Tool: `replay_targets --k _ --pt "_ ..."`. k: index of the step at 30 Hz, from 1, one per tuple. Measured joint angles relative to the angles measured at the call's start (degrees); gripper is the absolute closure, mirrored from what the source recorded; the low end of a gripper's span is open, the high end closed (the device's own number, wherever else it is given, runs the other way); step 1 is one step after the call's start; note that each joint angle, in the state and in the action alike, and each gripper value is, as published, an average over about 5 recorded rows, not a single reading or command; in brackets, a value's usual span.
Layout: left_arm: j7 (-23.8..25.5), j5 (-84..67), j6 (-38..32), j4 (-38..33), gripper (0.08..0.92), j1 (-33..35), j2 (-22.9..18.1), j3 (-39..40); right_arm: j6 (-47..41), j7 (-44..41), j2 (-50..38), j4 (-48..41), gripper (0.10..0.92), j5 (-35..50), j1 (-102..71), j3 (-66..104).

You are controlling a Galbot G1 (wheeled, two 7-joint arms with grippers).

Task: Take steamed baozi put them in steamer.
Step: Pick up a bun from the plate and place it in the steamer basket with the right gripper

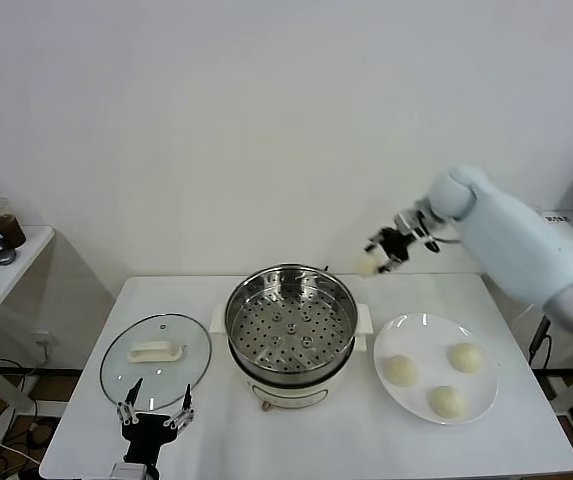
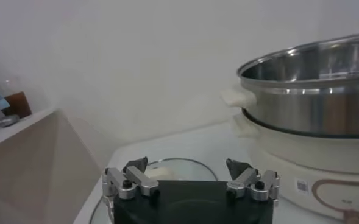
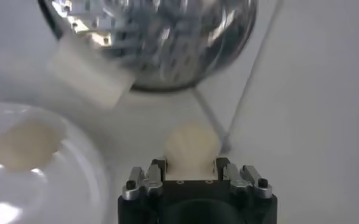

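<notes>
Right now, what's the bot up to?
The right gripper is shut on one steamed baozi, held in the air beside the far right rim of the steamer, not yet over the basket. The basket holds no buns so far. Three more baozi sit on the white plate. The left gripper waits open near the glass lid on the table.

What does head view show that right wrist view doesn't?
Head view only: the glass lid, the left gripper open near it, and all three baozi on the plate. Right wrist view only: a close look at the right gripper shut on a baozi. Both: the steamer, plate, and held baozi.
</notes>
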Motion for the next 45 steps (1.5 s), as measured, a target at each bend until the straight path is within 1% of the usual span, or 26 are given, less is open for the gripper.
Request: replay_targets --k 7,16,29,41,43,45 --pt "-0.1 -0.1 0.0 0.1 0.177 -0.1 -0.8 -0.3 9.0 -0.5 5.4 1.0 0.524 -1.9 2.5 -3.8" --pt "-0.4 -0.1 0.0 -0.5 0.177 0.1 -1.4 -0.3 14.7 0.1 10.4 1.7 0.524 -8.3 2.1 -6.8" --pt "-0.5 -0.4 0.0 -0.9 0.177 0.4 -1.6 -0.4 17.9 1.6 14.6 -0.2 0.524 -17.5 -1.7 -6.9" --pt "-0.6 -0.4 0.0 -0.7 0.177 0.2 -1.6 -0.5 18.6 3.0 15.8 -3.5 0.516 -20.3 -4.7 -6.4" --pt "-0.7 -0.5 0.1 -0.6 0.177 0.2 -1.6 -0.5 18.5 3.5 15.9 -3.9 0.510 -20.6 -5.1 -6.4" --pt "-0.7 -0.5 0.1 -0.5 0.177 0.1 -1.6 -0.5 18.3 4.2 16.0 -4.1 0.483 -20.7 -5.4 -6.4"
